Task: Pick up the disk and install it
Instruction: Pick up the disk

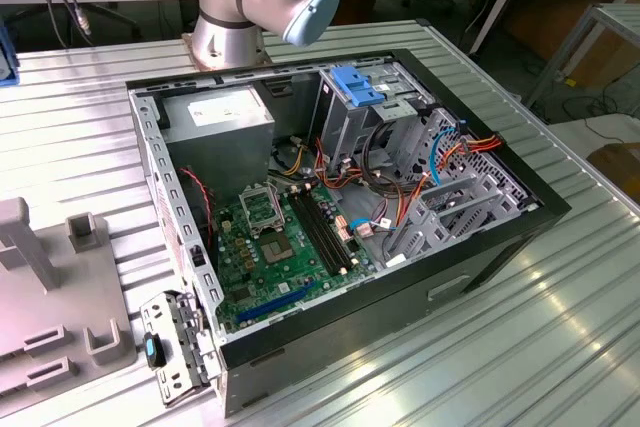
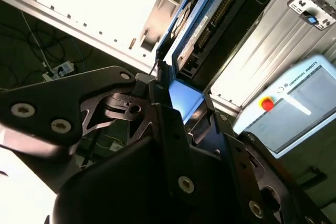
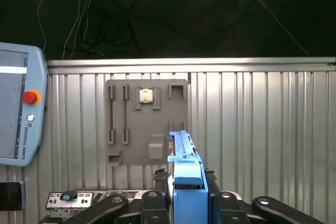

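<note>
The pincer (image 3: pixel 186 188) pinches the disk (image 3: pixel 181 148) by its blue edge. So narrow a hold could let it tilt and jam at the cage (image 1: pixel 352 122), one o'clock in the case (image 1: pixel 430 292).

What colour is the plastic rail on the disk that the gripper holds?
Bright blue; the disk shows it best in the first wrist view.

Exterior cam looks down at an angle, mid-range, on the PC case (image 1: pixel 400 312); 2 wrist cams sit right behind the gripper (image 3: pixel 186 184) holding the disk (image 3: pixel 181 156), both catching the teach pendant (image 3: pixel 16 108) & table (image 3: pixel 262 129).
</note>
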Robot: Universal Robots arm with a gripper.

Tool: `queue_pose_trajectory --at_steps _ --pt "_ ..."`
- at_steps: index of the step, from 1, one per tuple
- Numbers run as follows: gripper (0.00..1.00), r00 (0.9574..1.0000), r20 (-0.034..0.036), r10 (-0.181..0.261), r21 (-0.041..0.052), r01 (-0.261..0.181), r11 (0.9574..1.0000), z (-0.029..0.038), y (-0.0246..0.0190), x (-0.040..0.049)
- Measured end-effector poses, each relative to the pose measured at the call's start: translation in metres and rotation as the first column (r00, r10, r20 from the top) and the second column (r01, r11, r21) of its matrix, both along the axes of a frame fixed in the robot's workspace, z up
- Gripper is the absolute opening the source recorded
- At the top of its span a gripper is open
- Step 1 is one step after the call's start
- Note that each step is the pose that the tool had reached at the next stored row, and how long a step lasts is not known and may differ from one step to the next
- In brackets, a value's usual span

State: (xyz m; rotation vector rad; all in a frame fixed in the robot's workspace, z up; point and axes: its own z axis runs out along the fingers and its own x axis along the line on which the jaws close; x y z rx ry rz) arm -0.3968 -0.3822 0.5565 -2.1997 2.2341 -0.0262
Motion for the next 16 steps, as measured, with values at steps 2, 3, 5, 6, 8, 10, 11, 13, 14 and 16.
queue_pose_trajectory --at_steps 2,3,5,6,8,10,11,13,14,16 --pt "0.37 1.0000 0.0002 0.000 0.0001 0.000 1.0000 -0.0003 0.0000 0.0078" --pt "0.37 1.0000 0.0000 0.000 0.0000 0.000 1.0000 -0.0004 0.0000 0.0134" --pt "0.37 1.0000 0.0001 0.000 0.0001 0.000 1.0000 -0.0005 0.0000 0.0191" --pt "0.37 1.0000 0.0001 0.000 0.0001 0.000 1.0000 -0.0005 0.0000 0.0214" --pt "0.37 1.0000 0.0000 0.000 0.0000 0.000 1.0000 -0.0006 0.0000 0.0257" --pt "0.37 1.0000 0.0000 0.000 0.0000 0.000 1.0000 -0.0006 0.0000 0.0296" --pt "0.37 1.0000 0.0000 0.000 0.0000 0.000 1.0000 -0.0007 0.0000 0.0328" --pt "0.37 1.0000 0.0001 0.000 0.0001 0.000 1.0000 -0.0008 0.0000 0.0380" --pt "0.37 1.0000 0.0001 0.000 0.0001 0.000 1.0000 -0.0008 0.0000 0.0419" --pt "0.37 1.0000 0.0000 0.000 0.0001 0.000 1.0000 -0.0007 0.0000 0.0469"
